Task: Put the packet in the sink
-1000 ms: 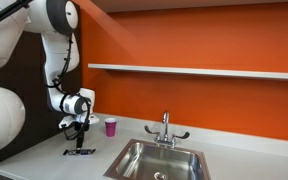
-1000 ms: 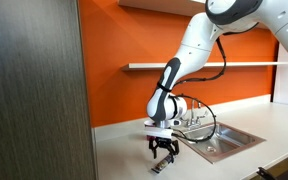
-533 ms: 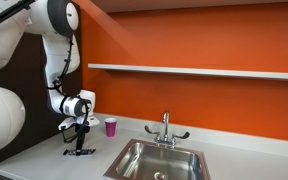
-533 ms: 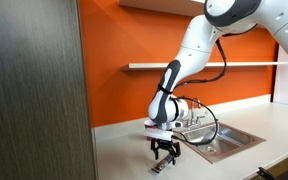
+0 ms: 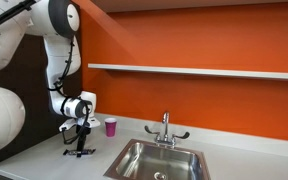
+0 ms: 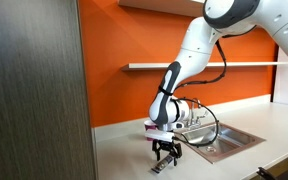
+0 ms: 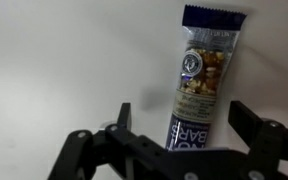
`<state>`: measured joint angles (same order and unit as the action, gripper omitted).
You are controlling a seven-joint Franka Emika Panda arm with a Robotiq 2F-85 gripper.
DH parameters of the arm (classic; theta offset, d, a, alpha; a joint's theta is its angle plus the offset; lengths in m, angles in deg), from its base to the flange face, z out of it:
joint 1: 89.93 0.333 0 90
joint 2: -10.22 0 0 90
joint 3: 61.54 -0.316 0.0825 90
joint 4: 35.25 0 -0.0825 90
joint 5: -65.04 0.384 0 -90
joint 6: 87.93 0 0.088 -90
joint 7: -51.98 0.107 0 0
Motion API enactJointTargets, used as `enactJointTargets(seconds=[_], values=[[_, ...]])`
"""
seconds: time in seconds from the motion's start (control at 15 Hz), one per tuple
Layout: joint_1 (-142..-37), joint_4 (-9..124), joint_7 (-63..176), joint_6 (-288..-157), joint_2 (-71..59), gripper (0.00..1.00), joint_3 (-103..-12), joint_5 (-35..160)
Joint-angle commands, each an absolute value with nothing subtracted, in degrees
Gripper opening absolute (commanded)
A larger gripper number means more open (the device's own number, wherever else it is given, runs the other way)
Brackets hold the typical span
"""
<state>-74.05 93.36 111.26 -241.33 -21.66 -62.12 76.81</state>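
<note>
The packet [image 7: 201, 70] is a dark blue oblong snack bar wrapper lying flat on the pale counter. In the wrist view it runs lengthwise between my two black fingers [image 7: 124, 115], with a gap on each side. My gripper [image 7: 185, 114] is open and stands straight over it. In both exterior views the gripper [image 5: 80, 145] [image 6: 165, 156] points down just above the packet [image 5: 80, 152] [image 6: 159, 167], to one side of the sink [image 5: 134, 158] [image 6: 227, 131]. I cannot tell whether the fingertips touch the counter.
A chrome two-handled faucet [image 5: 166, 128] stands behind the sink. A small pink cup [image 5: 110, 126] sits on the counter by the orange wall. A shelf [image 5: 194, 70] runs above. A dark cabinet side [image 6: 34, 90] rises near the counter.
My gripper has come down a little toward the packet over the last second. The packet has not moved.
</note>
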Motion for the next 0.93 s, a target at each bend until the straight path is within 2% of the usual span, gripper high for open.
enactJointTargets(seconds=[0.0, 0.53, 0.87], values=[[-74.33, 93.39, 112.17, -242.02, -21.66, 0.72, -62.25, 77.56], [-74.89, 92.71, 111.27, -242.51, -22.17, 0.11, -62.64, 77.76], [-75.66, 92.46, 110.42, -242.42, -22.5, 0.1, -63.08, 78.19]])
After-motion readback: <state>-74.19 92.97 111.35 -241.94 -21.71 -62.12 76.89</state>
